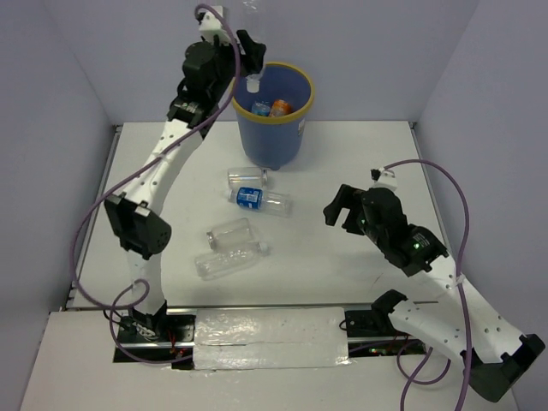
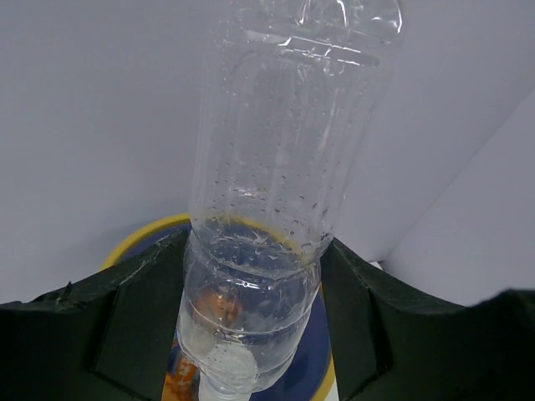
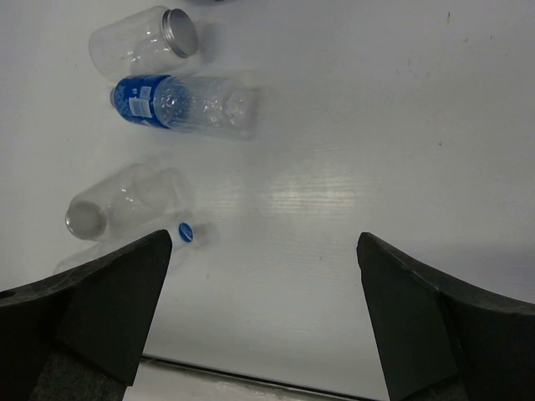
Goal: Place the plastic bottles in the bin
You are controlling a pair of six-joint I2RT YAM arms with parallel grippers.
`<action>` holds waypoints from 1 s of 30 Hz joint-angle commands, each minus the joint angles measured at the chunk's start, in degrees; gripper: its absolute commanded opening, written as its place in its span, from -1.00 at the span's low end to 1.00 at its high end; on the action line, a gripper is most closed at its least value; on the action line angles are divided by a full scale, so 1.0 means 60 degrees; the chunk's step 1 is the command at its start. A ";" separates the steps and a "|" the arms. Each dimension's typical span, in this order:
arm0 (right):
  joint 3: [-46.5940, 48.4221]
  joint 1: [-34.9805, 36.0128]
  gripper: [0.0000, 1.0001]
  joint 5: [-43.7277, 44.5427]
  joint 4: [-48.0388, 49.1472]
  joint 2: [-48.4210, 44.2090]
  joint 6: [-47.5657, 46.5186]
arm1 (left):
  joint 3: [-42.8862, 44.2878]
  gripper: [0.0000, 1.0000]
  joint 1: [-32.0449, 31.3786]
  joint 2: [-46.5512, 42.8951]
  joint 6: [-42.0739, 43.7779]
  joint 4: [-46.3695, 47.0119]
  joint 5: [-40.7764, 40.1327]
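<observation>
My left gripper [image 1: 250, 53] is opening to let go of a clear plastic bottle [image 2: 280, 192], neck down over the bin [image 1: 295, 128], a dark blue bucket with a yellow rim [image 2: 138, 238]. The bottle's white cap [image 1: 253, 83] hangs just above the rim's left side. An orange bottle [image 1: 282, 107] and a blue-labelled one [image 1: 261, 108] lie inside the bin. On the table lie a clear bottle [image 1: 244, 177], a blue-labelled bottle [image 1: 257, 199], a clear jar-like bottle [image 1: 229, 233] and another clear bottle [image 1: 227, 261]. My right gripper [image 1: 341, 208] is open and empty above the table, right of them.
White walls enclose the table on three sides, and the bin stands against the back wall. In the right wrist view the blue-labelled bottle [image 3: 180, 104] and two clear bottles [image 3: 142, 42] [image 3: 125, 205] lie left of my open fingers [image 3: 109, 309].
</observation>
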 commanded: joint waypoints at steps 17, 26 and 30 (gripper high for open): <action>-0.0616 0.0162 0.99 -0.0544 0.0992 0.0184 0.0261 | -0.1842 0.99 -0.0267 -0.1992 -0.0672 -0.1822 -0.0356; -0.0177 0.2183 0.99 -0.0895 0.2017 0.2248 0.1629 | -0.7874 0.99 -0.0385 -0.6823 -0.1287 -0.4826 -0.2627; -0.0528 0.2404 0.99 -0.1160 0.3390 0.3127 0.3466 | -0.8951 0.99 -0.0385 -0.8322 -0.1273 -0.5749 -0.2949</action>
